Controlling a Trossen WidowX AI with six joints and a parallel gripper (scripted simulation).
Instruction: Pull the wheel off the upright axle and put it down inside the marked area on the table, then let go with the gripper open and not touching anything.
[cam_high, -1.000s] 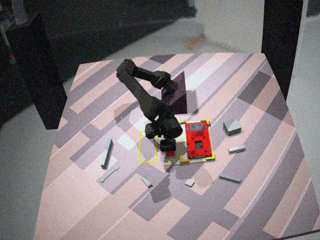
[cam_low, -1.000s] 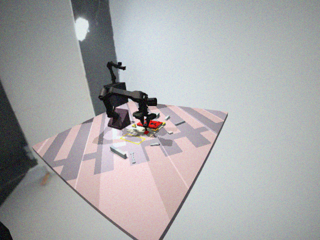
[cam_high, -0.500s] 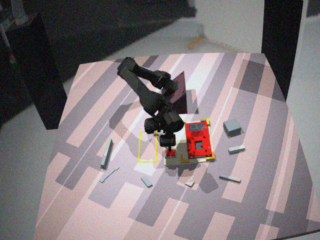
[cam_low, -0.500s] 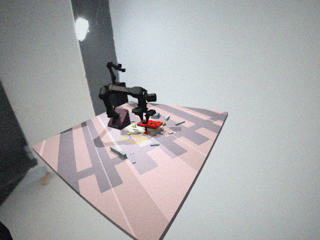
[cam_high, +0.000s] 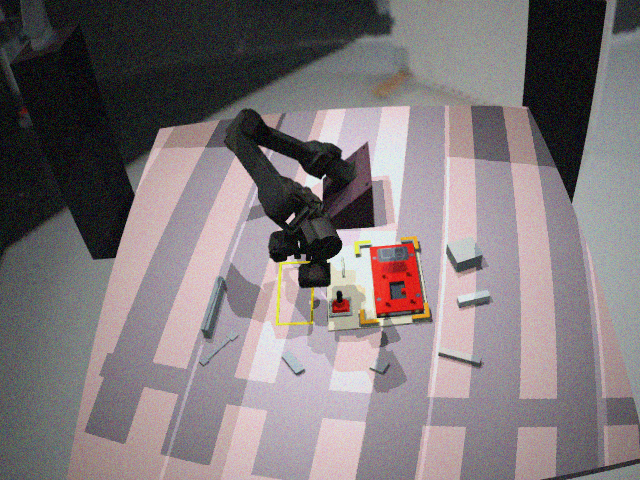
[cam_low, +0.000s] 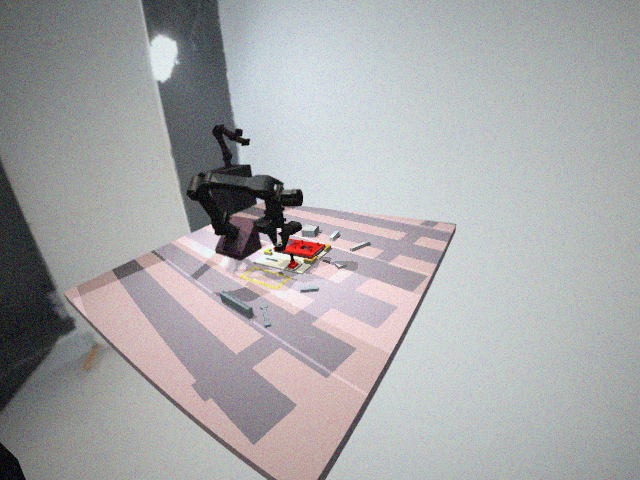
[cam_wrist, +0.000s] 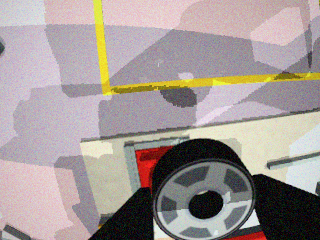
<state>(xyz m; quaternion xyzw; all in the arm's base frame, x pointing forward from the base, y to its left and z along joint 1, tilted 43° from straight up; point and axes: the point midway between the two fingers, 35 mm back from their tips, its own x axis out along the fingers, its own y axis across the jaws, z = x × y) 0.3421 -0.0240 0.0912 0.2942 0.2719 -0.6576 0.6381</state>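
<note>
My gripper (cam_high: 298, 259) (cam_low: 280, 247) (cam_wrist: 202, 191) is shut on the wheel (cam_wrist: 232, 200), a black tyre with a grey spoked hub. The wheel is off the axle and held in the air; it is hard to make out in the top and exterior views. The upright black axle (cam_high: 339, 296) (cam_low: 292, 257) stands bare on its red base (cam_high: 341, 306) (cam_low: 293, 265) (cam_wrist: 145, 167). In the wrist view the wheel hides part of this base. The marked area, a yellow outline (cam_high: 277, 294) (cam_low: 258, 282) (cam_wrist: 101, 50), lies on the table beside the base board, with nothing resting in it.
The cream board (cam_high: 354, 324) carries the axle base and a red block (cam_high: 385, 273) (cam_low: 310, 249) between orange and yellow corners. A long grey bar (cam_high: 212, 307) (cam_low: 236, 304) lies left of the outline. Several small grey pieces lie around, including a thin one (cam_high: 219, 349) and a block (cam_high: 464, 253).
</note>
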